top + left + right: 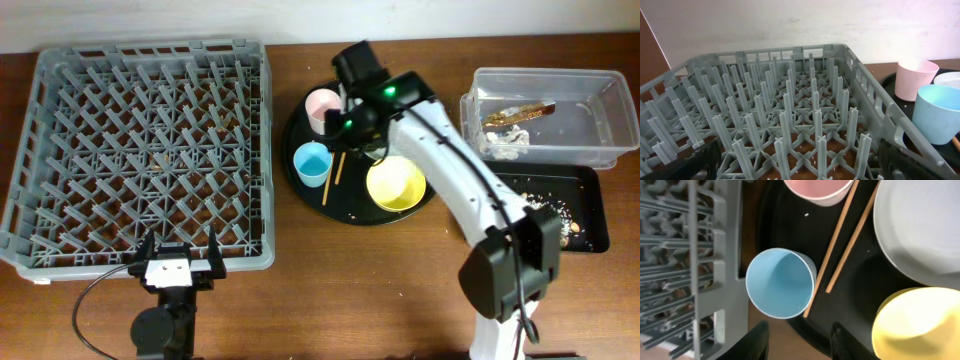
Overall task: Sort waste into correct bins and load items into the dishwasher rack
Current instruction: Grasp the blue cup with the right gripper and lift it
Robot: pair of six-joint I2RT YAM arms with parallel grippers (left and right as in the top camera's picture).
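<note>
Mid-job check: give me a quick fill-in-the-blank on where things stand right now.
1. The dishwasher rack holds ____ dishes.
2. The chopsticks lie between the light-blue cup and the pale ____.
3. The crumpled tissue sits in the tub made of ____ plastic.
4. The right gripper hovers open over the round black tray, holding ____.

Missing words: no; plate; clear; nothing.

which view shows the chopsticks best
Right wrist: both chopsticks run up the frame, sharp, side by side on the black tray. Overhead shows them small, their upper ends under the right arm. Left wrist shows at most one tip at its right edge.
</note>
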